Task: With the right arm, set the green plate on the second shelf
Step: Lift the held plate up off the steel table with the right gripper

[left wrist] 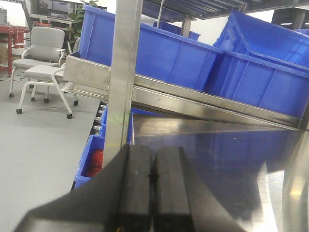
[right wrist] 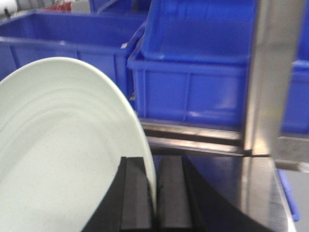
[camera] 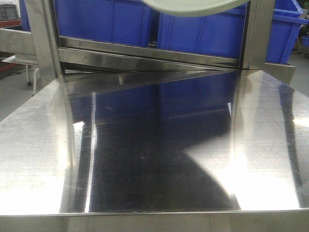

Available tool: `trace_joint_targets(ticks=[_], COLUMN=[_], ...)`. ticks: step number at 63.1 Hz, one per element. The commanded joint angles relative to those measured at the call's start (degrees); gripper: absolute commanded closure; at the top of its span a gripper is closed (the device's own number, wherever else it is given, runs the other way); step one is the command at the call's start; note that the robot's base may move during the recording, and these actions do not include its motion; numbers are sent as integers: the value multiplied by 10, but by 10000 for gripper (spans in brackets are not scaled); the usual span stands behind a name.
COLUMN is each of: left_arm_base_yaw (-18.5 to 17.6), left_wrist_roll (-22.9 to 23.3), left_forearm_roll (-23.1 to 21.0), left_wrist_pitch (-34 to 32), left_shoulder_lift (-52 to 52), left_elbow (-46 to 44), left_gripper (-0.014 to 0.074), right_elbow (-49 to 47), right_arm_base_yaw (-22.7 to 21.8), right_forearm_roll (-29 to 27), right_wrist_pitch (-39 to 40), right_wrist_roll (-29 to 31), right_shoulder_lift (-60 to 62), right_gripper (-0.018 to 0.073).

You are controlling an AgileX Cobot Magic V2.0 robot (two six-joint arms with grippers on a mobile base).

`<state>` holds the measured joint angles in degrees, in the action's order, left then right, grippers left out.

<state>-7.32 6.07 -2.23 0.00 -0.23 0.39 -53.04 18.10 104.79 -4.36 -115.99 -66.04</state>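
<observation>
The pale mint-green plate [right wrist: 63, 154] is held on edge in my right gripper [right wrist: 153, 166], its rim pinched between the two black fingers. It fills the left of the right wrist view, in front of the blue crates. Its lower edge [camera: 195, 7] shows at the top of the front view, above the steel shelf rail [camera: 145, 53]. My left gripper [left wrist: 153, 154] is shut and empty, low over the steel table [left wrist: 217, 159] near a steel upright post [left wrist: 123, 72].
Blue plastic crates [camera: 203, 34] sit on the tilted steel shelf behind the table [camera: 154, 159]. Steel posts [right wrist: 265, 77] flank the shelf. A lower blue bin with red contents [left wrist: 94, 162] stands at the table's left. Grey chairs [left wrist: 43, 63] stand on the floor.
</observation>
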Motion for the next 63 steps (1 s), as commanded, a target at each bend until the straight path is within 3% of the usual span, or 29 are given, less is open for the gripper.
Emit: trace_joint_targets(ticks=[1,21,43,63], left_arm_base_yaw=[-1,-1,-1,-1], left_wrist_roll=[2,2,2,2], left_forearm_roll=[-3,-3,-3,-3], left_wrist_pitch=[-45,-45,-45,-45], left_shoulder_lift=[-9,-9,-9,-9], left_elbow=[23,23,23,23], left_gripper=[466,466,466,466], right_elbow=[26,176,303,357], right_arm_base_yaw=[-1,-1,-2,-2], right_forearm_roll=[5,5,5,6], right_wrist_pitch=[-29,5,-12,-41], right_wrist_roll=[6,30,30,36], right_shoulder_lift=[87,292,440,486], right_gripper=[498,498,498,501])
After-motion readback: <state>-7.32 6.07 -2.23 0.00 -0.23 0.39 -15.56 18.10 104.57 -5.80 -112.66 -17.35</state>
